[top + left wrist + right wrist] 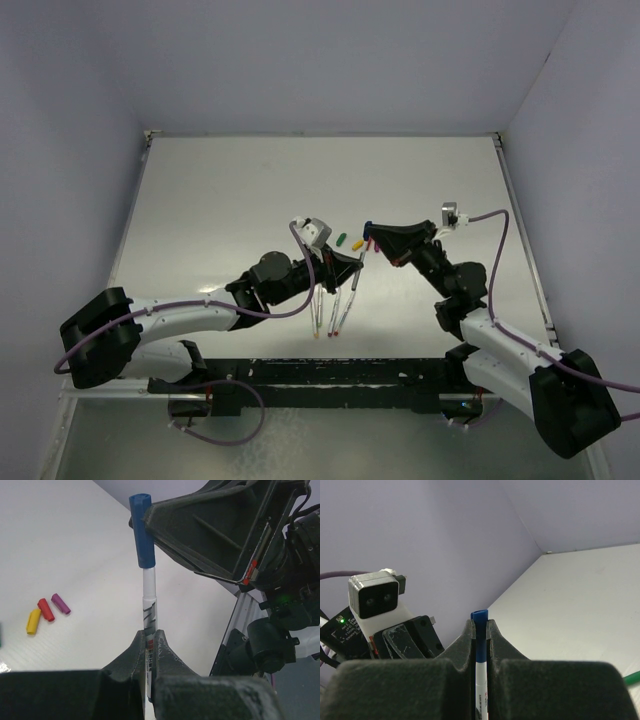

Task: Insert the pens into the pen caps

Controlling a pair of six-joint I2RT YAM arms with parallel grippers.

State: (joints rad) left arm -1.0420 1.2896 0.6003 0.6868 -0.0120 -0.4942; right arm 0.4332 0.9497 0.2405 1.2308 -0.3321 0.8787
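My left gripper [149, 635] [352, 262] is shut on the whitish barrel of a pen [149, 597] held above the table. The blue cap [142, 530] [479, 630] sits on that pen's far end. My right gripper [479, 625] [373, 238] is shut on the blue cap, facing the left gripper. The yellow cap [33, 621], red cap [46, 609] and purple cap [61, 603] lie loose together on the table. The green cap [339, 240] lies beside the yellow cap [357, 242]. Several other pens [333, 308] lie side by side near the left gripper.
The white table [220, 200] is walled by purple panels at the back and sides. The loose pens lie under the left wrist, toward the near edge. The black rail [330, 375] with both arm bases runs along the front.
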